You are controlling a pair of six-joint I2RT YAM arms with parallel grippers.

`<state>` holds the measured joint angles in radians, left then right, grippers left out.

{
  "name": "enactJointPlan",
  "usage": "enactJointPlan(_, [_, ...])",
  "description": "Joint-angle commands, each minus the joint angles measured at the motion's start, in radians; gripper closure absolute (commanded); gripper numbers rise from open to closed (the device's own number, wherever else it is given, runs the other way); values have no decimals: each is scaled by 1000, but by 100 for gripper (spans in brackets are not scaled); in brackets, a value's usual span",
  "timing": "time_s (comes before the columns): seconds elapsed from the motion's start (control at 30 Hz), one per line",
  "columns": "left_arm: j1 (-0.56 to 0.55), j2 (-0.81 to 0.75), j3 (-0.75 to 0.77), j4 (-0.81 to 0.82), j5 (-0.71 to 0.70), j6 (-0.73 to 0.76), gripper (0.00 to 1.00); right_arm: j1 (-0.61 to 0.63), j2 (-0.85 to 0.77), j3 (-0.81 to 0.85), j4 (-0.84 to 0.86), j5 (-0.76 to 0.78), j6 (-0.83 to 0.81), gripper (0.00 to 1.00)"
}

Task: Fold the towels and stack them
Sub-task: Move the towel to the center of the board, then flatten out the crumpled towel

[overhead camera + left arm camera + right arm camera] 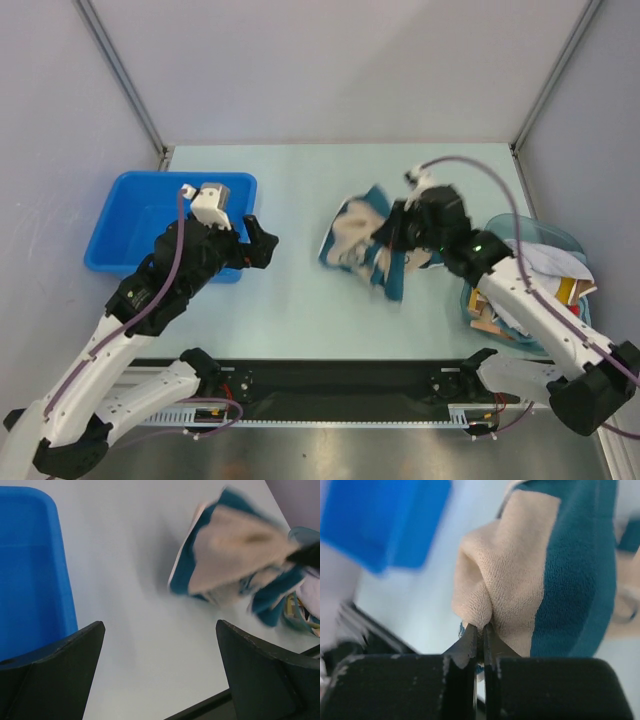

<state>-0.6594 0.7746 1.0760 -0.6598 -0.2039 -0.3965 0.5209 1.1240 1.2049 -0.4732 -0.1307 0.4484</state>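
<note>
While the right claw (392, 232) is pressing its two fingers tightly together on a fold of the teal towel (352, 238), the rest of that cloth is spreading out in front of the claw, toward the left arm. In the right wrist view, the claw (481, 630) is biting the beige back side of the towel (575, 580) right at its tips, and a teal band is running down just beside the pinched fold. The towel is looking blurred in the top view, so I cannot tell whether it is touching the counter (290, 180) or hanging above it. The left claw (262, 243) is standing wide open and is holding nothing; it is hovering over the counter just beside the near corner of the blue bin (130, 215). From its own camera, the towel (235, 545) is lying ahead of the left claw (160, 630) and to its right, well apart from it. Behind the right claw, beside its arm, a clear tub (560, 235) is holding more towels (545, 262).
</note>
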Motion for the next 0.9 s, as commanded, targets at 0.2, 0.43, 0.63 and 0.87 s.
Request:
enactJointPlan(0.2, [43, 0, -16, -9, 38, -7, 0, 169, -79, -317, -139, 130, 56, 50])
enactJointPlan(0.43, [44, 121, -45, 107, 196, 31, 2, 30, -64, -231, -195, 233, 113, 40])
enactJointPlan(0.63, [43, 382, 37, 179, 239, 82, 8, 14, 17, -359, -64, 204, 124, 49])
enactJointPlan(0.87, [44, 727, 173, 313, 354, 93, 17, 14, 155, -490, 241, 36, 6, 55])
